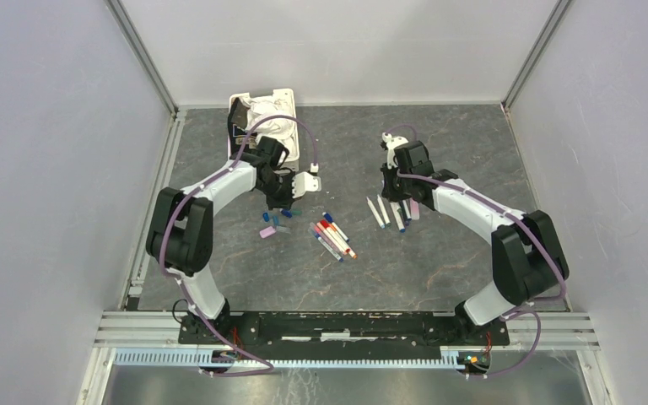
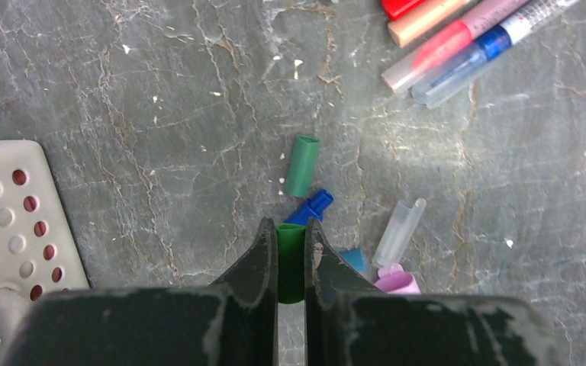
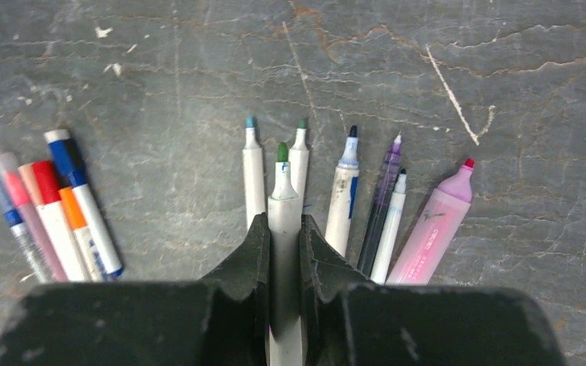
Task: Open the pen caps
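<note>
My left gripper is shut on a green pen cap and holds it above loose caps on the table: a green one, a blue one, a clear one and a pink one. In the top view the left gripper hangs over this cap pile. My right gripper is shut on an uncapped white pen with a green tip, above a row of uncapped pens. In the top view the right gripper is over those pens.
A bunch of capped pens lies mid-table, also in the right wrist view and the left wrist view. A white slotted basket with cloth stands at the back left; its corner shows in the left wrist view.
</note>
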Action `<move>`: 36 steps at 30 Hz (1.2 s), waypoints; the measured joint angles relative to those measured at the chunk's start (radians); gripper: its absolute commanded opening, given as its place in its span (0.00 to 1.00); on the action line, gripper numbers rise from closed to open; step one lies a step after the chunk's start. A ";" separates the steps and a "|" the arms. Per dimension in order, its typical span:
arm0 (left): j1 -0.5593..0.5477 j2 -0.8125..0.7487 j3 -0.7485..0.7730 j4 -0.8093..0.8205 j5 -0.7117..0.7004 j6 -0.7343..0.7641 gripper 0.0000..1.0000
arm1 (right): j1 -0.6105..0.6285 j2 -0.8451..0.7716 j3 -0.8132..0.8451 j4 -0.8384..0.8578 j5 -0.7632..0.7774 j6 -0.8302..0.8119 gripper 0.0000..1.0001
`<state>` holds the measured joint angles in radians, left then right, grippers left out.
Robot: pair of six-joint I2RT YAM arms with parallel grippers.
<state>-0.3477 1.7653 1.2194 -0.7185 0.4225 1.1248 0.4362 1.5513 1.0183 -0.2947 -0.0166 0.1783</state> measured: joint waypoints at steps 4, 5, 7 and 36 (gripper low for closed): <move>-0.002 0.013 -0.004 0.040 -0.002 -0.043 0.28 | 0.000 0.047 0.000 0.031 0.026 0.002 0.13; -0.002 0.013 -0.004 0.044 -0.002 -0.048 0.30 | 0.000 0.060 0.000 0.037 0.030 0.003 0.14; -0.002 0.013 -0.004 0.047 0.000 -0.064 0.35 | 0.000 0.082 0.000 0.048 0.037 0.005 0.17; 0.094 -0.287 0.286 -0.036 0.090 -0.380 1.00 | 0.018 0.076 -0.110 0.181 0.069 0.025 0.51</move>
<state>-0.2535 1.4784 1.5051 -0.7547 0.5121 0.7448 0.4541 1.6276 0.9081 -0.1139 0.0525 0.2035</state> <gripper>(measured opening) 0.948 0.435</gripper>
